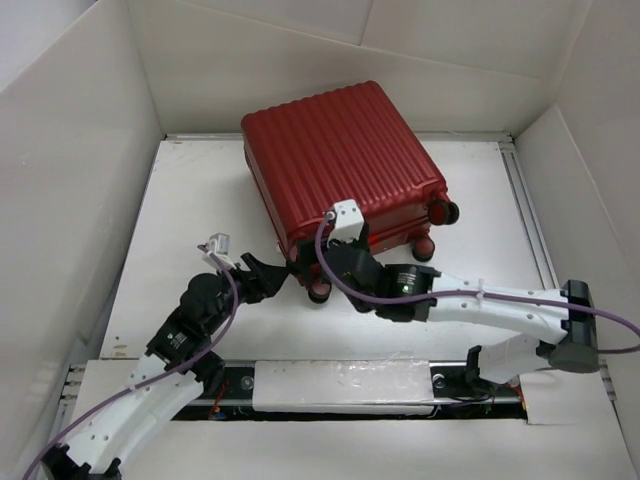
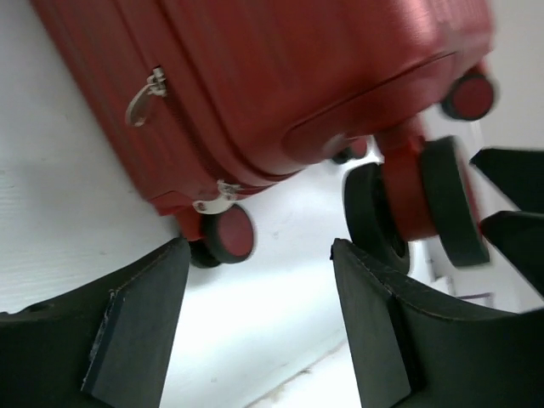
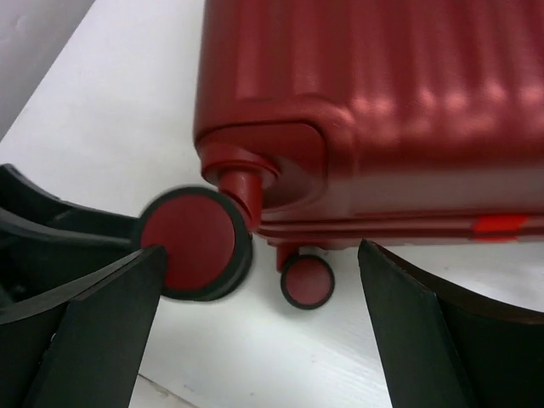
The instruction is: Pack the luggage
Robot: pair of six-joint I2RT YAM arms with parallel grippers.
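Observation:
The luggage [image 1: 340, 160] is a dark-red ribbed hard-shell suitcase lying closed and flat on the white table, wheels toward me. My left gripper [image 1: 283, 272] is open and empty, just left of the near-left wheel [image 1: 319, 291]. My right gripper [image 1: 318, 268] is open and empty at the same corner, coming from the right. In the left wrist view the shell [image 2: 280, 85], a zipper pull [image 2: 144, 95] and a wheel [image 2: 228, 234] show beyond the open fingers [image 2: 140, 327]. In the right wrist view the corner wheel [image 3: 189, 242] sits by the left finger [image 3: 102, 323].
White walls enclose the table on three sides. A metal rail [image 1: 530, 215] runs along the table's right side. Two more wheels [image 1: 445, 212] stick out at the suitcase's right corner. A padded strip [image 1: 345, 385] lies along the near edge between the arm bases.

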